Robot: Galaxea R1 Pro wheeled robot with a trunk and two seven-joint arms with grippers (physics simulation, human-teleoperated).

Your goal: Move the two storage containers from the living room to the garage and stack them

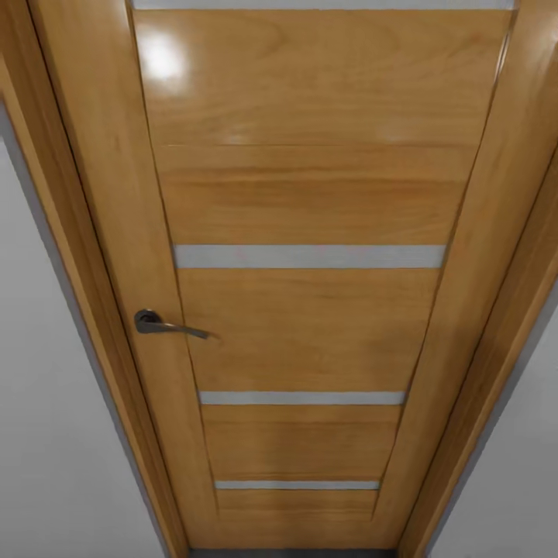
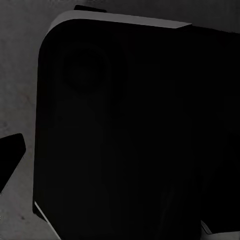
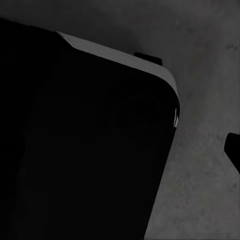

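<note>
The two storage containers are out of view. A closed wooden panel door (image 1: 310,325) with pale horizontal strips stands close in front of me in the head view. The dark grey speckled concrete floor (image 2: 20,75) lies under the left arm, and the same floor (image 3: 205,190) under the right arm. A black fingertip (image 2: 10,155) of my left gripper pokes in at the picture's edge. A black fingertip (image 3: 234,150) of my right gripper does the same. Nothing shows between either pair of fingers, and their spread is hidden.
The door's dark lever handle (image 1: 159,324) sits on its left side. Pale grey wall (image 1: 46,434) flanks the wooden frame on both sides. A large black rounded part of my own body (image 2: 135,135) hangs over the floor, seen again as a black body part (image 3: 80,140).
</note>
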